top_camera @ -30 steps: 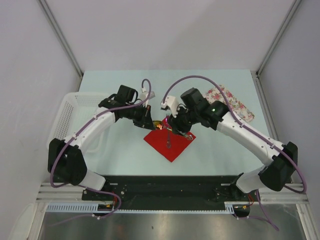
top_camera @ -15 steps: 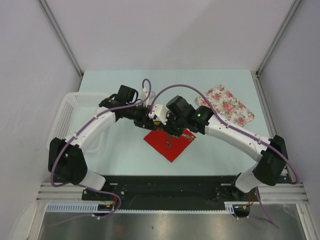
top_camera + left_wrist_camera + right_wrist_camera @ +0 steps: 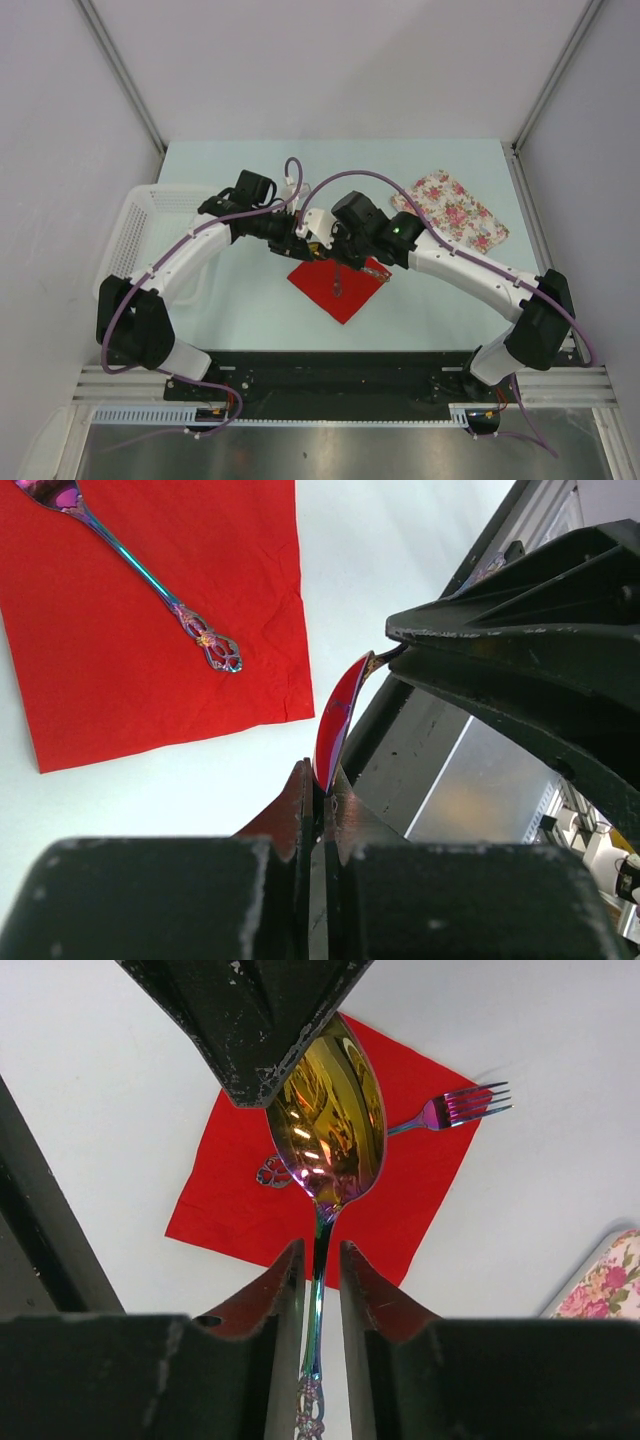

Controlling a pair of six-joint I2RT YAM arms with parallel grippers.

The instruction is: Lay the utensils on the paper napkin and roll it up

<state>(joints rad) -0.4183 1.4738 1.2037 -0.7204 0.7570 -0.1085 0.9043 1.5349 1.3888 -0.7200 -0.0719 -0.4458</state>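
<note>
**Spoon held over napkin, fork already down**

Pale green table point(image 3: 250, 170) underneath everything. At its left edge, a white basket point(image 3: 135, 225). At the far right, lying flat, a floral cloth point(image 3: 455, 205), well apart from the rest.

Near the middle, towards the near edge, the red napkin point(image 3: 320, 288), flat and turned corner-on like a diamond.

Above the napkin's far corner, both arms meeting tip to tip. Left gripper point(image 3: 320, 785) pinched tight on the rim of the gold bowl of the spoon point(image 3: 325, 1125), holding it clear of the table. Right gripper point(image 3: 320, 1250) narrow, one finger on each side of the spoon's slim handle, a sliver of gap showing on one side; contact with the handle impossible to tell.

Flat on the napkin, the pink-purple fork point(image 3: 150, 580), tines poking just past one edge of the paper, ornate handle end well inside the sheet.
</note>
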